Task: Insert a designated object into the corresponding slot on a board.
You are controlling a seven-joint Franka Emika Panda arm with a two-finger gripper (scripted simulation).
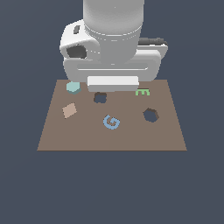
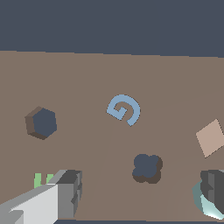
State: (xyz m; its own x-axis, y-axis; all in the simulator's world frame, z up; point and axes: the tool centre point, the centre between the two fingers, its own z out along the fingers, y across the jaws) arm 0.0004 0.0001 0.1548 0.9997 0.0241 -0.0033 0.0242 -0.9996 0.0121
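Note:
The pale teal hexagonal block (image 1: 73, 87) lies at the board's far corner on the exterior view's left. In the wrist view the block (image 2: 204, 204) is partly covered by one dark fingertip (image 2: 214, 186). My gripper (image 2: 142, 184) is open, its fingers wide apart with nothing between them. It hangs over the cross-shaped hole, and the block lies just outside one finger. The white hand (image 1: 113, 83) hovers above the brown board's (image 1: 78, 138) far edge. The hexagon slot (image 1: 151, 115) (image 2: 42, 123) sits on the exterior view's right, apart from the gripper.
On the board lie a blue letter G (image 1: 111, 122) (image 2: 124, 109), a tan square tile (image 1: 69, 110) (image 2: 211, 138) and a green letter piece (image 1: 142, 92) (image 2: 41, 179). The lobed cross-like hole (image 1: 100, 98) (image 2: 147, 168) is under the hand.

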